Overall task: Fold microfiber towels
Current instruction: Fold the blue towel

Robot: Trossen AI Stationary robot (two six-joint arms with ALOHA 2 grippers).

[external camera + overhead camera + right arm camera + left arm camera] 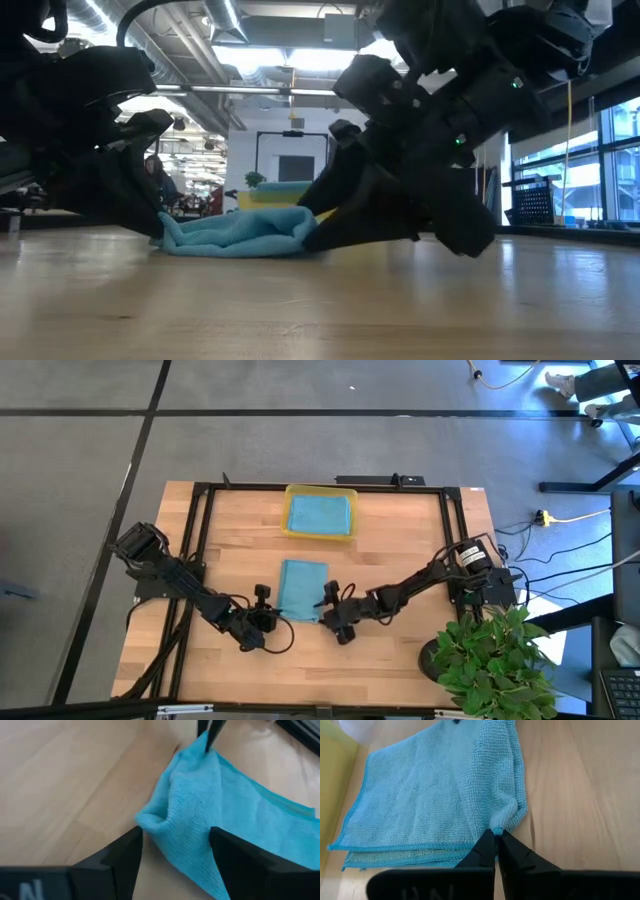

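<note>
High view: a folded teal towel [301, 589] lies mid-table, towards the front edge; both grippers meet its near end, and should lift it evenly.

Low view: the towel sits rumpled between the arms.

Left wrist view: left gripper [495, 836] pinches a corner.

Right wrist view: right gripper [175, 842] gapes, straddling a bunched, ribbed fold.

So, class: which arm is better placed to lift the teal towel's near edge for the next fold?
Probably the left: the left claw is already shut on a corner of the teal towel. The right claw is open, only straddling the opposite corner.
</note>
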